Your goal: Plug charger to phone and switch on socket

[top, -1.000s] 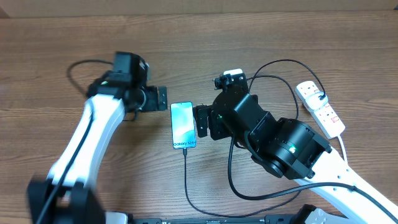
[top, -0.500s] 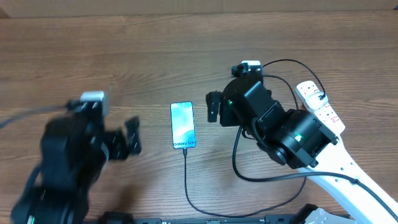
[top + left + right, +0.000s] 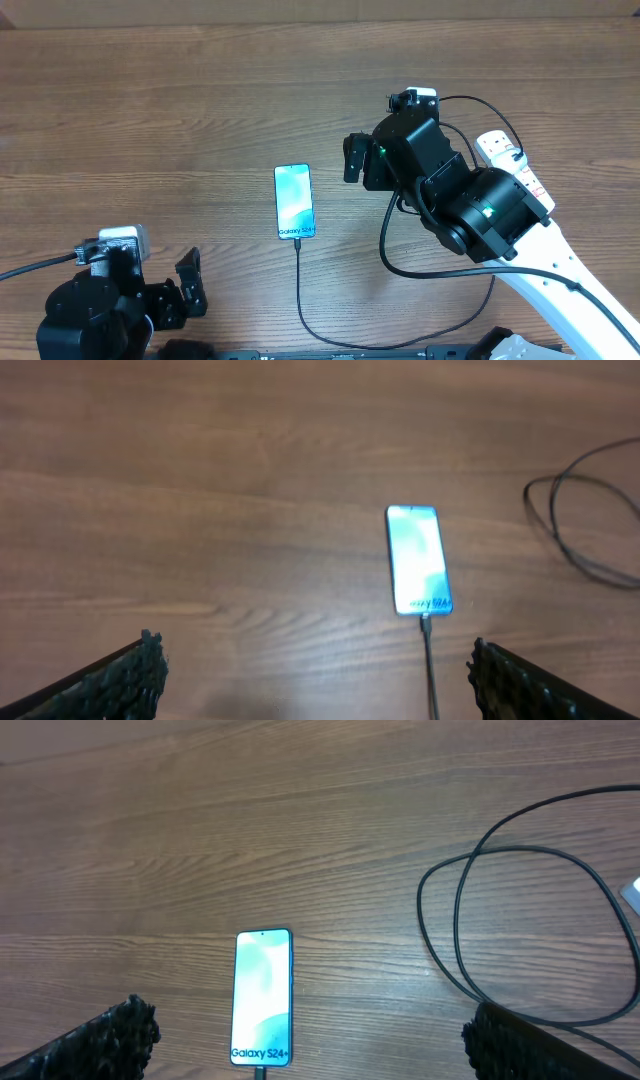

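The phone lies flat mid-table with its screen lit; it also shows in the left wrist view and the right wrist view. The thin black charger meets the phone's near end and runs toward the front edge, seen again as the charger. The white socket sits at the right, partly hidden behind my right arm. My left gripper is open at the near left, far from the phone. My right gripper is open, to the right of the phone and apart from it.
Black cable loops lie on the wood right of the phone, and one curves under my right arm. Another cable loop shows at the right of the left wrist view. Bare wooden tabletop stretches across the far left.
My left arm has pulled back from beside the phone to the near-left corner. My right arm has drawn away from the phone to the right. Both grippers stay open.
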